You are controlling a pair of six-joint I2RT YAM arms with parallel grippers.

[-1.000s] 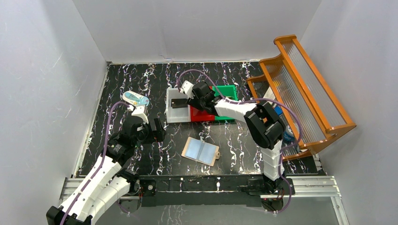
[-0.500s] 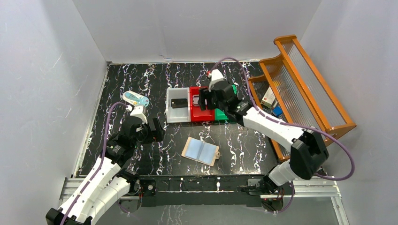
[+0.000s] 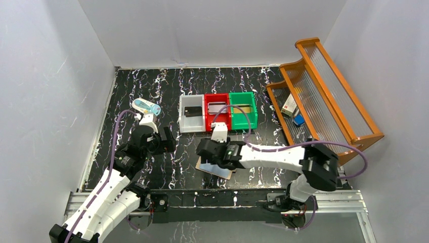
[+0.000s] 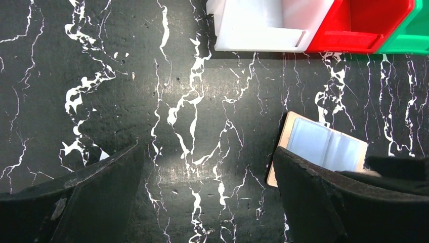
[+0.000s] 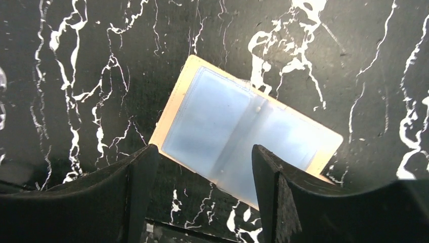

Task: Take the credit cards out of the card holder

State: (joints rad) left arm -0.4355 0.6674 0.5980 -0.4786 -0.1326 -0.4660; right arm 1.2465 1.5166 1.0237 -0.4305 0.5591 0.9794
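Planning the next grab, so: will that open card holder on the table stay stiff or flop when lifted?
Lying open and flat, the card holder probably hinges at its middle fold, so one half may droop if lifted by an edge. It looks thin, likely light, and would slide on the table rather than tip when pushed.

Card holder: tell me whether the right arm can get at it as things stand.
Probably yes: the right gripper hangs directly above the card holder, jaws open, with nothing between them. It lies spread open.
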